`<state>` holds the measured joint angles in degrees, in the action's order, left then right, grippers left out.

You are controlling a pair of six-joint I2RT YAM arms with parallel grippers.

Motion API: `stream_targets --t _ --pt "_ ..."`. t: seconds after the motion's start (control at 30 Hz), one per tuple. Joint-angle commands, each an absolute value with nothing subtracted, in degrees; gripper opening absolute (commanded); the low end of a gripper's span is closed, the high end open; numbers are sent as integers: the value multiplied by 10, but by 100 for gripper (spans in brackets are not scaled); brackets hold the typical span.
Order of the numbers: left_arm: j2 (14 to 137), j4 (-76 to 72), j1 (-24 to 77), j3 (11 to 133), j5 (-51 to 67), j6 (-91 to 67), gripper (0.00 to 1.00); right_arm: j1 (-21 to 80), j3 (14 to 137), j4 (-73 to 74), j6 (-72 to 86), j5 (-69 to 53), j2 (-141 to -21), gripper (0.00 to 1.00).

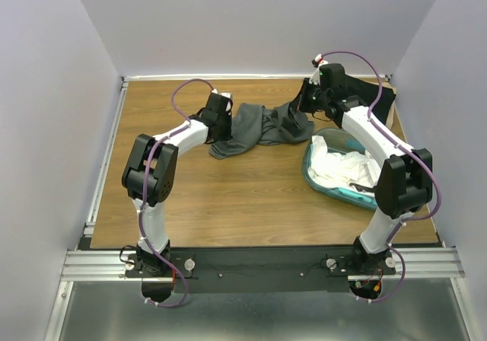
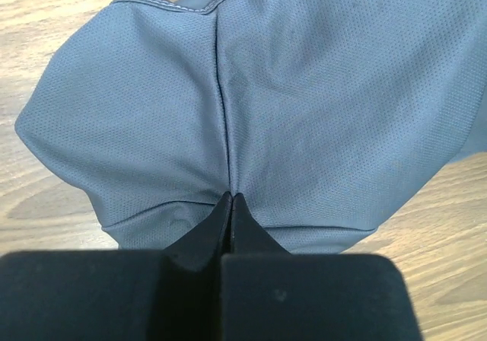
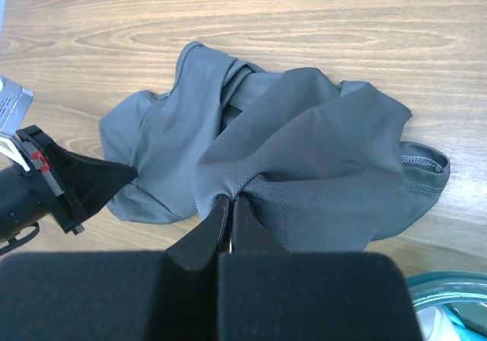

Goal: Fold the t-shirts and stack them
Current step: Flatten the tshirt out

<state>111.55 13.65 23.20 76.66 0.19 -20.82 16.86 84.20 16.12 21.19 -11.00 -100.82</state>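
On my table, the dark grey t-shirt lies bunched across the far half, its long axis running left to right between both arms. The teal tub holding white shirts sits just right of it. My left gripper is clenched on the shirt's left end and my right gripper on its right end, so I judge pulling it taut comes next.

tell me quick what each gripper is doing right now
left gripper: closed on the grey t-shirt
right gripper: closed on the grey t-shirt too
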Motion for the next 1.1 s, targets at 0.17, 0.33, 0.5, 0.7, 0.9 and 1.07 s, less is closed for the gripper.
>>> stream_targets --t 0.17,0.33,0.5,0.7,0.9,1.07 --pt "989 146 150 829 75 -236 0 162 874 158 183 -49 -933 0" --pt "905 165 81 858 146 -241 0 141 932 164 159 -15 -897 0" --pt "833 171 51 839 204 -239 0 135 979 165 113 61 -854 0" --pt "747 163 19 810 256 -273 0 134 1032 165 80 114 -819 0" --pt "725 157 -33 746 281 -296 0 134 1049 163 71 113 -844 1" --pt "774 80 -72 659 299 -301 0 134 1033 162 88 86 -920 0"
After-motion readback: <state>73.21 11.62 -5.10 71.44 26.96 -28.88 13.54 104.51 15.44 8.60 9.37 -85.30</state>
